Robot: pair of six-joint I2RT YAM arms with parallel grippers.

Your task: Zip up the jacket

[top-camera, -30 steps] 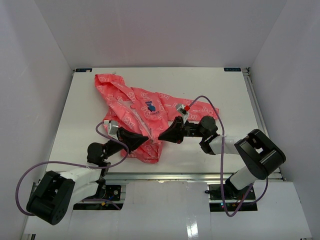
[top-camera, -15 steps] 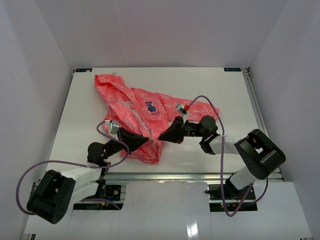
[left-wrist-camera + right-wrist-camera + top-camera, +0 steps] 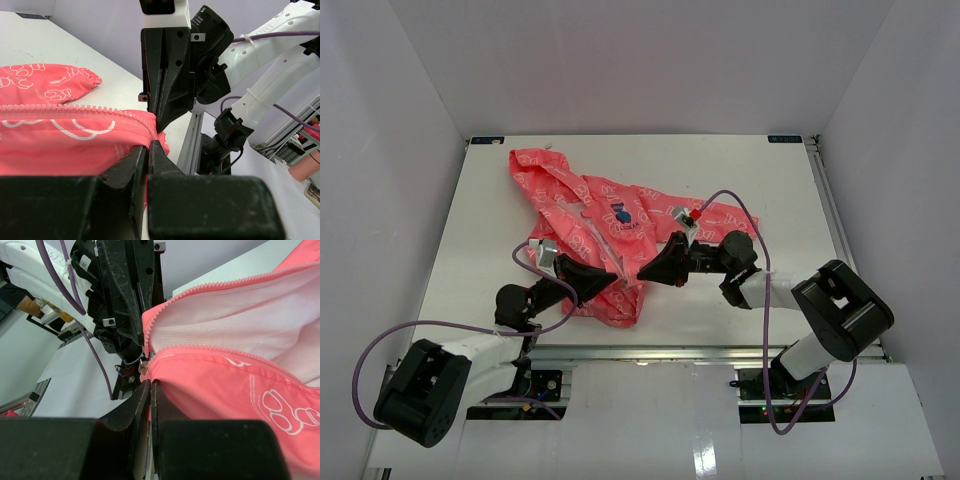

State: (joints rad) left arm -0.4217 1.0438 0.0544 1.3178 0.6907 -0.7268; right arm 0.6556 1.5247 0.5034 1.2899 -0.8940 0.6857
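Note:
The coral-pink jacket (image 3: 590, 215) with white outline print and a dark-blue chest logo (image 3: 623, 215) lies unzipped on the white table, hood at the far left. My left gripper (image 3: 616, 281) is shut on the jacket's bottom hem (image 3: 125, 135) beside one row of zipper teeth (image 3: 75, 111). My right gripper (image 3: 642, 274) is shut on the other front edge (image 3: 200, 385) near its bottom corner. The metal zipper slider (image 3: 143, 366) sits just above its fingertips. The paler lining (image 3: 240, 315) shows between the two open zipper rows. The two grippers face each other, almost touching.
The table's metal front rail (image 3: 650, 352) runs on the near side of the grippers. Purple cables (image 3: 740, 205) loop from both arms over the table. White enclosure walls stand on three sides.

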